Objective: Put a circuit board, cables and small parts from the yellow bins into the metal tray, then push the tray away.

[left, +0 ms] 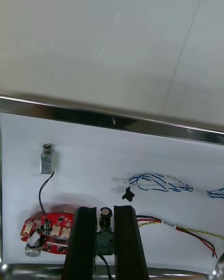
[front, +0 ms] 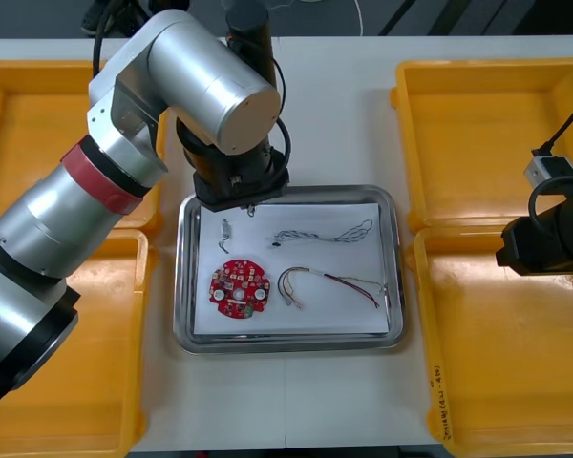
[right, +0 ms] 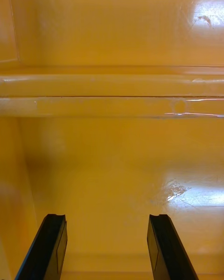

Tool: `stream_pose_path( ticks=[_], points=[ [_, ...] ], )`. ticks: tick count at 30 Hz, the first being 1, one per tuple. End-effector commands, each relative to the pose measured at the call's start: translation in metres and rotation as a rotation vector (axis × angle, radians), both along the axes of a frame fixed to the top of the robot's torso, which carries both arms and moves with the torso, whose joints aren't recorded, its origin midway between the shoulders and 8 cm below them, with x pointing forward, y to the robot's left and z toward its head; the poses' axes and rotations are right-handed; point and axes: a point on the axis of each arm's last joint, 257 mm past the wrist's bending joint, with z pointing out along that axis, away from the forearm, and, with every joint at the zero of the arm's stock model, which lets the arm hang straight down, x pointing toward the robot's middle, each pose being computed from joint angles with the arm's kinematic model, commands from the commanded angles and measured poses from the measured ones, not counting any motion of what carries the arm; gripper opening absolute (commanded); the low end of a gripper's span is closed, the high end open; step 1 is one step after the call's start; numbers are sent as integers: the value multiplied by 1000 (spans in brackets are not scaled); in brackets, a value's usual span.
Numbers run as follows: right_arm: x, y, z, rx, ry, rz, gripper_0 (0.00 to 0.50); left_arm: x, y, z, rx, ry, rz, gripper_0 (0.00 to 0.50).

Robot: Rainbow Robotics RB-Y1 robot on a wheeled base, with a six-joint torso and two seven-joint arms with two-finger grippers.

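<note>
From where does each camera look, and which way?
Front view: above the arms, steeply down on metal tray and yellow bins; both arms show.
Left wrist view: on the left wrist, facing the tray; left pincer shut on a small metal part.
Right wrist view: on the right wrist, facing into a yellow bin; right pincer open.
Front and left wrist views share the red circuit board.
</note>
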Motion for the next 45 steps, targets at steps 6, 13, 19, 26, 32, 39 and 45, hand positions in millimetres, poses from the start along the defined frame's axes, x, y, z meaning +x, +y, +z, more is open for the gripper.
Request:
stream_pose_path(
  ticks=[6, 13, 19, 26, 32, 39, 45],
  points=[
    [-2, 2, 5, 4, -22, 9, 500, 8, -24, -13, 23, -48, -121, 0],
    [-3, 2, 5, 5, -20, 10, 500, 5, -15, -37, 28, -36, -125, 0],
    [-3, 2, 4, 9, -17, 7, 500, 2, -6, -50, 47, -25, -128, 0],
    [-4, 2, 3, 10, -15, 7, 500, 1, -4, -63, 40, -24, -136, 0],
    [-4, 2, 3, 8, -14, 10, 500, 1, -3, -65, 44, -29, -146, 2],
    [-4, 1, 3, 6, -14, 11, 500, 2, -9, -57, 42, -57, -164, 254],
    [-5, 1, 3, 5, -12, 10, 500, 2, -11, -49, 48, -78, -174, 456]
  ],
)
